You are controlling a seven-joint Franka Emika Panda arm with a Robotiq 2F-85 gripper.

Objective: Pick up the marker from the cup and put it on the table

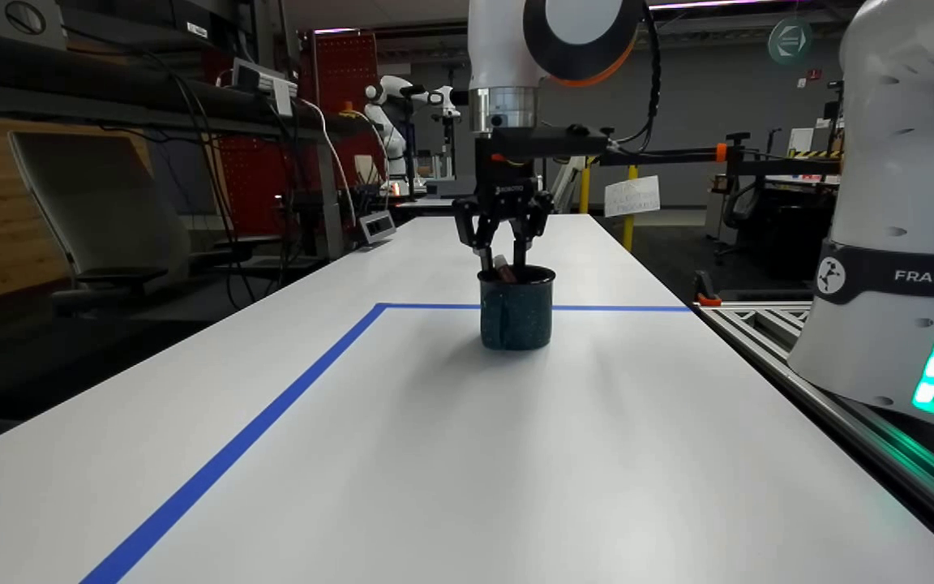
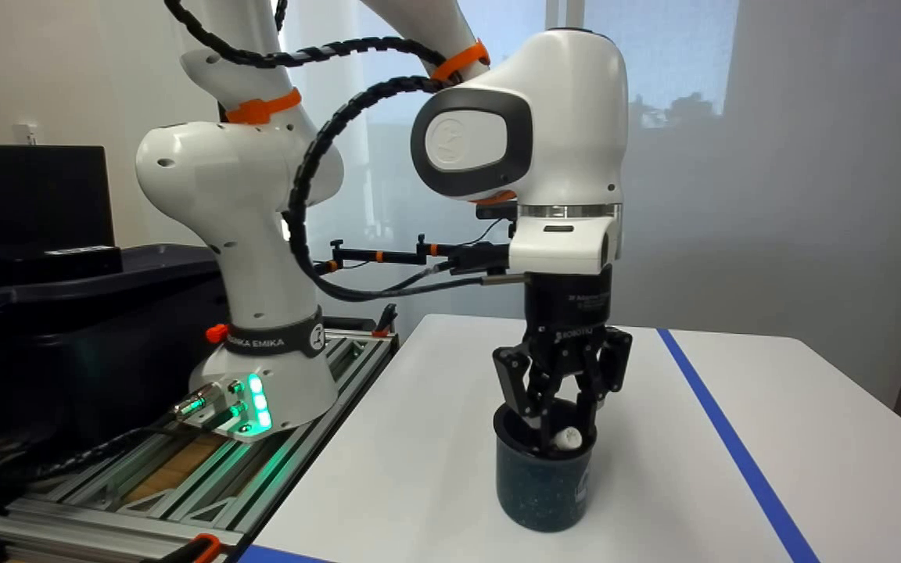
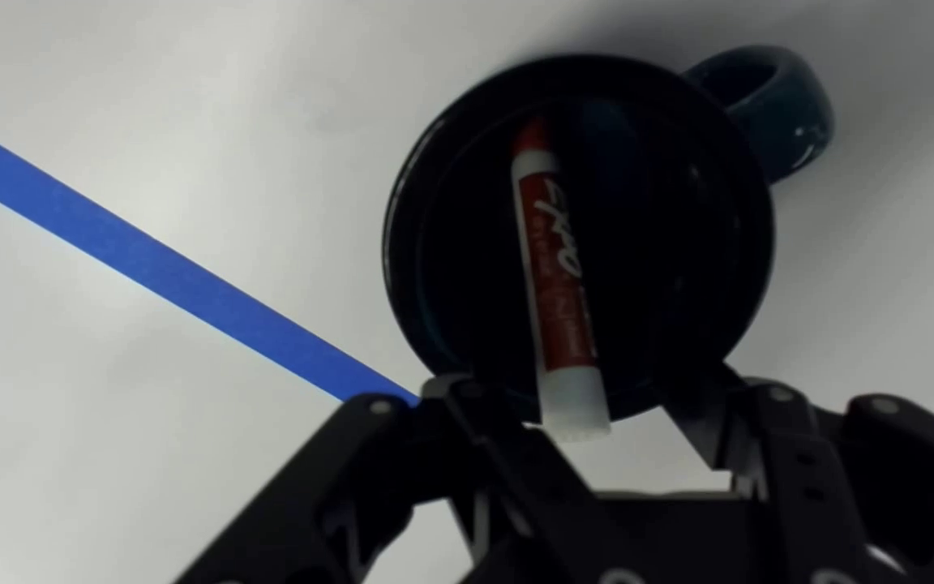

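The dark teal cup [image 1: 516, 316] stands upright on the white table [image 1: 434, 454]; it shows in both exterior views [image 2: 542, 489]. In the wrist view the cup [image 3: 661, 243] has its handle at the upper right. The marker [image 3: 556, 268] leans inside it, red with white lettering and a pale end up at the rim. That pale end also shows in an exterior view [image 2: 568, 438]. My gripper [image 1: 503, 258] points straight down with its fingertips at or inside the cup's mouth. The fingers are partly open, one on each side of the marker, with gaps visible. The fingertips are dark and partly hidden.
Blue tape lines [image 1: 272, 414] cross the table around the cup. The robot's base [image 2: 263, 391] is on a metal rail frame [image 2: 208, 477] beside the table. A shelf bench with cables [image 1: 151, 105] and a chair [image 1: 102, 211] stand off the opposite side.
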